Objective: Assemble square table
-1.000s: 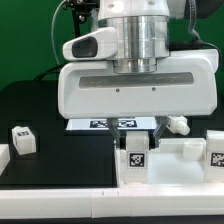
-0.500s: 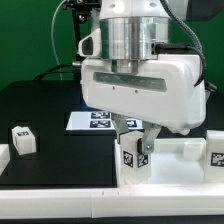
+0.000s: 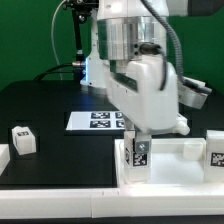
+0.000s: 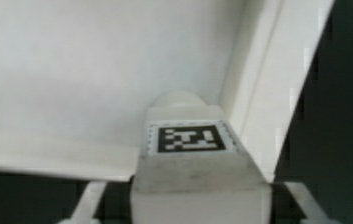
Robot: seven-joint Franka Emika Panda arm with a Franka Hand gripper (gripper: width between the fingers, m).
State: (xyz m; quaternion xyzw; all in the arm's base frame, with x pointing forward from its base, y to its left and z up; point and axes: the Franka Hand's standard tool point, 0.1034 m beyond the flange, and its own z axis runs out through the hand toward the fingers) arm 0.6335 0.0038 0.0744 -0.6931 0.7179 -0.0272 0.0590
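At five o'clock of the exterior view, the gripper stands over a tagged table leg, which is upright on the white tabletop slab. Seen from the wrist view, the jaws are clamped on this leg. I judge it light, stiff, smooth plastic; best gripped firmly on its sides.

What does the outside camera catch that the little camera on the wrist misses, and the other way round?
Only the exterior view shows the bulky white arm, the marker board and two loose legs, one at that view's left, one behind the gripper at right. Only the wrist view shows, close up, the pincer gripping the tagged leg from both sides. Both show that leg at the white slab.
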